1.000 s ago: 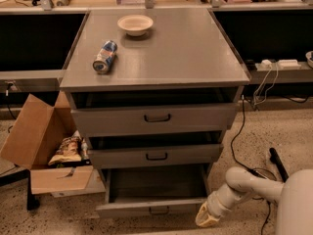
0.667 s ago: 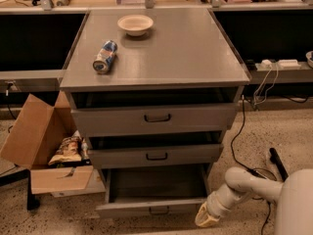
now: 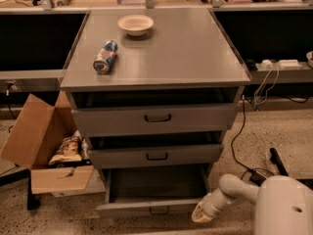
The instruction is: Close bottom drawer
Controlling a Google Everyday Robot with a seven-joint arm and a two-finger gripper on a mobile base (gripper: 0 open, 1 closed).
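The bottom drawer (image 3: 146,208) is the lowest of the grey cabinet's three. It is pulled out far, with its dark inside showing and a small dark handle at the centre of its narrow front. My gripper (image 3: 199,214) is low at the right end of the drawer's front panel, right by its corner. The white arm (image 3: 234,189) reaches to it from the lower right. The middle drawer (image 3: 156,155) and the top drawer (image 3: 155,117) each stand out a little.
A can (image 3: 105,57) lies on its side and a bowl (image 3: 135,24) stands on the cabinet top. An open cardboard box (image 3: 46,148) with snack bags sits on the floor to the left. Cables (image 3: 242,131) run over the floor to the right.
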